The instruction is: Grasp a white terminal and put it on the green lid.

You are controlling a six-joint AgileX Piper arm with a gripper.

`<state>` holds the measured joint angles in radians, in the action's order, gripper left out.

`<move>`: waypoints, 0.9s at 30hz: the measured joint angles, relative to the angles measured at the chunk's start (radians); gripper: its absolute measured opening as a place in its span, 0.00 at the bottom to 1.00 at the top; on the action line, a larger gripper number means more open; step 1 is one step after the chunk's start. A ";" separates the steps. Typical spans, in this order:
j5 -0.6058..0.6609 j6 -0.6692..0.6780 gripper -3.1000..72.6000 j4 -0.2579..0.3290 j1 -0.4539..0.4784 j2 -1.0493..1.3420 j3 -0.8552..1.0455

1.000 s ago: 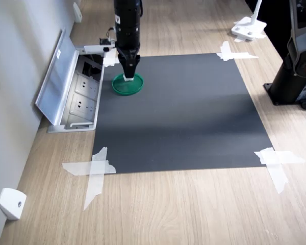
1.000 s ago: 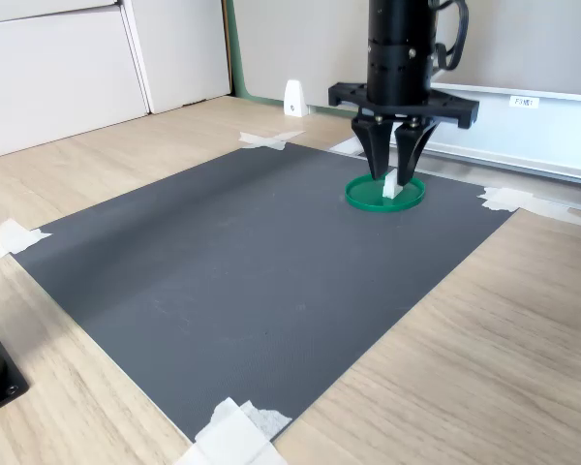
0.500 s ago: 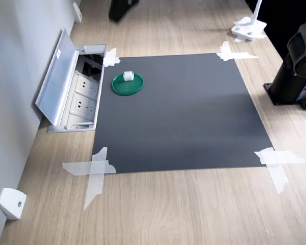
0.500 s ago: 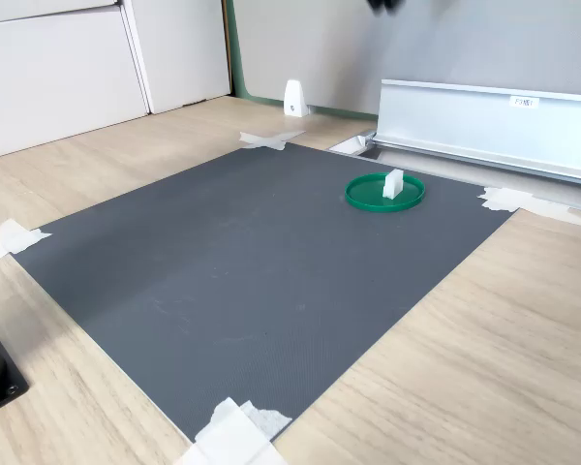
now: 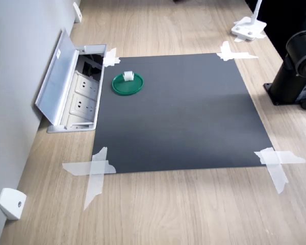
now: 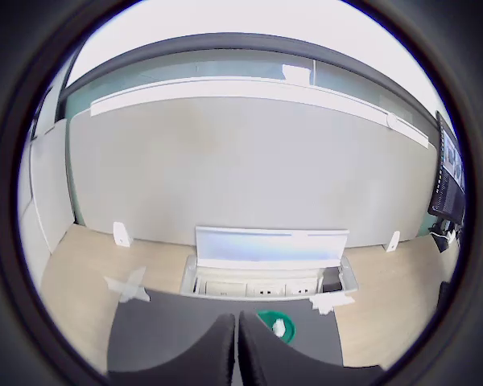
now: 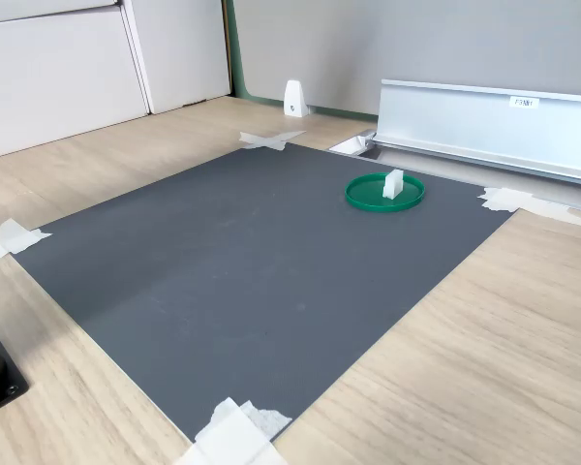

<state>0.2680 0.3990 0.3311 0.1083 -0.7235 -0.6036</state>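
Pale wood-grain counter point(image 5: 194, 214) carries a dark grey mat point(image 5: 178, 112) whose corners are held down with white tape strips point(image 5: 94, 171). We see the green lid point(image 5: 127, 83) lying flat on the mat near the mat's corner beside an open recessed socket box point(image 5: 84, 97), whose metal cover point(image 5: 56, 76) stands tilted up along the counter's edge by the grey wall. The white terminal point(image 5: 127, 76) rests on the lid, inside its rim; in the second exterior view we see the terminal point(image 7: 394, 183) standing upright on the lid point(image 7: 384, 192). Neither exterior view shows the arm over the mat; only its dark base point(image 5: 296, 71) stands at the counter's edge on the first exterior view's right. In the wrist view we look mostly across at the wall from well above: the fingers point(image 6: 217, 354) appear as two dark tips pressed close together with only a thin slit between them and nothing held, and the lid point(image 6: 275, 326) with the terminal point(image 6: 279, 326) on it lies far below them. A small white wedge-shaped piece point(image 5: 11, 203) sits at the counter's edge against the wall.
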 joint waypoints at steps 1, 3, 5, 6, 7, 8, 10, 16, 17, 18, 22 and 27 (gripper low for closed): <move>-0.035 -0.007 0.03 0.000 -0.005 0.054 0.059; -0.095 -0.023 0.03 0.001 -0.008 0.164 0.166; -0.131 -0.032 0.03 0.002 -0.009 0.260 0.255; -0.143 -0.033 0.03 0.002 -0.009 0.310 0.292; -0.149 -0.033 0.03 0.002 -0.009 0.357 0.327; -0.149 -0.033 0.03 0.000 -0.009 0.393 0.353; -0.148 -0.033 0.03 0.000 -0.009 0.480 0.411; -0.148 -0.018 0.03 0.000 -0.009 0.691 0.533; -0.146 -0.017 0.03 -0.002 -0.009 0.711 0.545; -0.146 -0.016 0.03 -0.002 -0.009 0.724 0.550; -0.147 -0.015 0.03 -0.002 -0.009 0.733 0.551; -0.147 -0.015 0.03 -0.002 -0.009 0.733 0.551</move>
<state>0.1210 0.3841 0.3296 0.0994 0.0092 -0.0524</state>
